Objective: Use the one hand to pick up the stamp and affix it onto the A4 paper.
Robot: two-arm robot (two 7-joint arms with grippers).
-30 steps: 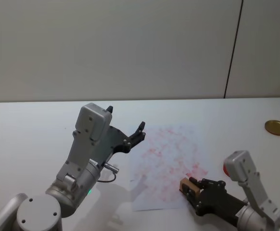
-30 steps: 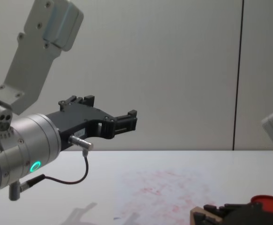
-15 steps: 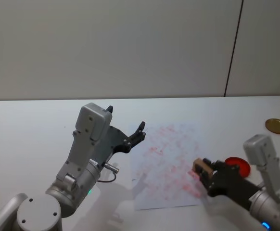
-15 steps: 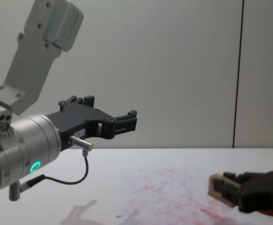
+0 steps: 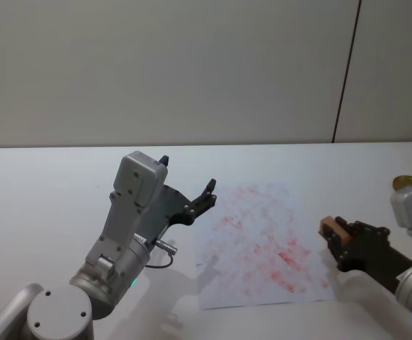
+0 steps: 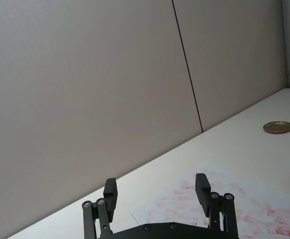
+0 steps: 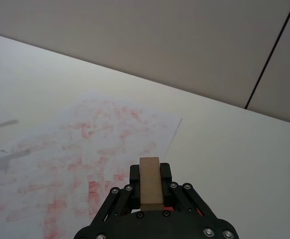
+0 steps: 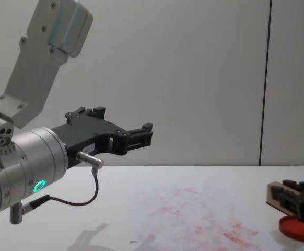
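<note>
Two black notched fingers [image 7: 133,175] of right gripper [image 5: 337,239], clamped on stamp [image 7: 150,183]: pale wooden block, long axis running out past the tips toward the sheet. Held raised just beyond right edge of A4 paper [image 5: 255,241], which is flat, white, mottled red, on smooth desk [image 5: 50,184]. Idle left gripper [image 5: 186,175], spread empty, raised near paper's left edge.

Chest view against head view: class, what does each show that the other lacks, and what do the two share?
Chest view, not head view: a flat round red dish on the white table, just below the right tool.

Head view, not chest view: a round gold lid at the far right, partly behind the right arm.

Both: the open left tool held above the table, the right tool shut on the small tan wooden stamp block, and the white paper sheet mottled with red marks.
</note>
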